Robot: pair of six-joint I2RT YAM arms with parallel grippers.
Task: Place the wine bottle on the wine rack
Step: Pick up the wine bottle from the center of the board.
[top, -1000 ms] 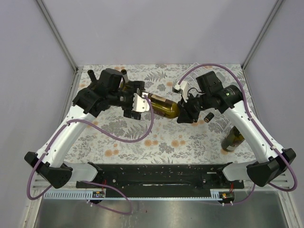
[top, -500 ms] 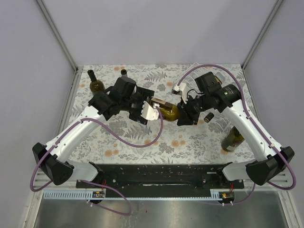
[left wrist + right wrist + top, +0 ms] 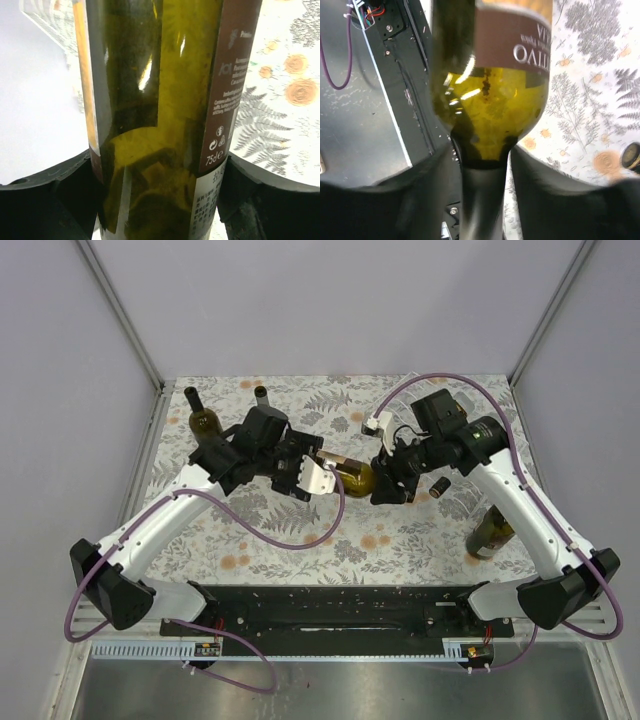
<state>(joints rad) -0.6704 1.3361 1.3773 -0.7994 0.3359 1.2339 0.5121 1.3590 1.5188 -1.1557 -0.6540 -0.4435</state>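
Overhead, wine bottle (image 3: 352, 476): I see it lying roughly level, lifted over the middle of the flowered worktop (image 3: 300, 540), held between my two arms.
Overhead, left tool (image 3: 316, 478): its black fingers are clamped round the bottle's body at the labelled end.
Overhead, right tool (image 3: 384, 483): it is opening around the opposite, narrow end of the bottle.
Overhead, other bottles: a green bottle (image 3: 203, 420) and a second bottle neck (image 3: 261, 393) are at the back left; another bottle (image 3: 490, 533) stands near the right arm.
Overhead, small dark piece (image 3: 440, 486): it lies on the worktop just beside the right tool; I cannot tell what it is.
Overhead, wine rack: I cannot pick it out here.
Left wrist, bottle: the olive glass and brown label fill the middle, pinched between two black fingers (image 3: 45, 197) at the bottom corners.
Left wrist, wine rack (image 3: 42, 15): thin clear ribs show in the top left corner, apart from the bottle.
Right wrist, bottle: I look up the dark neck to the shoulder and label; the black fingers (image 3: 555, 205) are opening on both sides of the neck.
Right wrist, base plate (image 3: 385, 75): black, on the left behind the bottle.
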